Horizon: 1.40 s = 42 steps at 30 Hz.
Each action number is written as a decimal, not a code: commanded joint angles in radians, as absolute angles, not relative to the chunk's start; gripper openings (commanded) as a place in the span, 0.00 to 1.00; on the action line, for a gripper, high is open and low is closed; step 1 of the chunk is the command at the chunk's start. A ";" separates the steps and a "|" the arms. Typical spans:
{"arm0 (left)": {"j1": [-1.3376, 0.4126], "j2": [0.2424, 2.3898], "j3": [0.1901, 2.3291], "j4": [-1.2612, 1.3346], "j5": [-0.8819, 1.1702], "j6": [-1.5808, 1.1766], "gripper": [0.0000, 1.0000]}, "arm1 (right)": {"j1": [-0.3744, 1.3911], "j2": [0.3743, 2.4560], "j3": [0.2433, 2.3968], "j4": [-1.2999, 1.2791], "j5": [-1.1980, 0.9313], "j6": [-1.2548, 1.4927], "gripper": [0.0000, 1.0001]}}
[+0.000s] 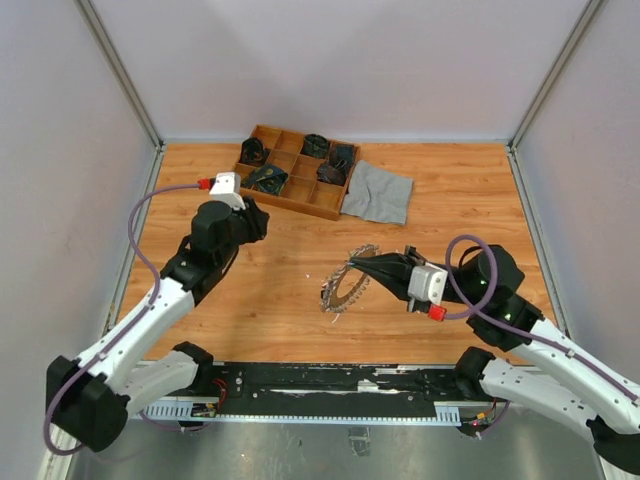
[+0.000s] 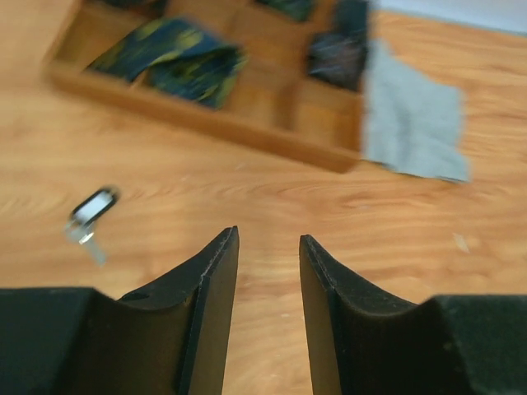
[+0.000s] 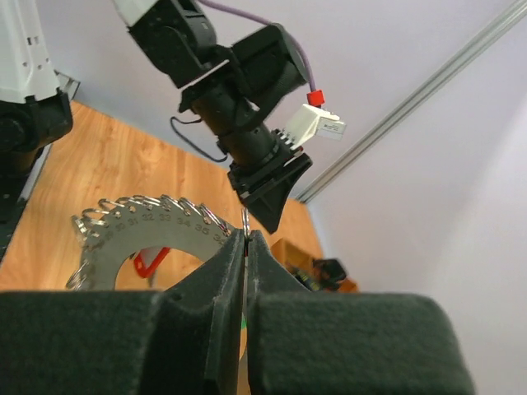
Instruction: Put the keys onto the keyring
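Note:
The keyring [image 1: 343, 284] is a grey toothed disc held tilted high above the table at centre. My right gripper [image 1: 364, 263] reaches it from the right. In the right wrist view that gripper [image 3: 246, 234] is shut on a small wire ring at the numbered disc's [image 3: 132, 234] edge, and a red tag [image 3: 152, 262] shows through its hole. My left gripper [image 1: 252, 216] hovers near the wooden tray, and in its wrist view [image 2: 268, 240] it is open with nothing between the fingers. One key with a white tag [image 2: 90, 212] lies on the table, left of those fingers.
A wooden compartment tray [image 1: 300, 206] with dark folded items stands at the back centre, its front wall [image 2: 206, 123] just ahead of my left gripper. A grey cloth [image 1: 378, 192] lies to its right. Side walls close in the table.

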<state>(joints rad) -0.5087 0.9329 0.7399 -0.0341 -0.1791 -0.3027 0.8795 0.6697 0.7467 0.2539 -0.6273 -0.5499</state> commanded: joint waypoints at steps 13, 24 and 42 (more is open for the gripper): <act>-0.230 1.356 0.717 -0.146 -0.457 -0.638 0.40 | 0.897 0.668 0.776 0.174 -0.551 -0.416 0.05; -0.198 1.531 0.778 -0.048 -0.449 -0.648 0.45 | 0.897 0.653 0.749 0.178 -0.551 -0.419 0.06; -0.181 1.681 0.884 -0.026 -0.511 -0.627 0.38 | 0.897 0.656 0.730 0.187 -0.565 -0.417 0.07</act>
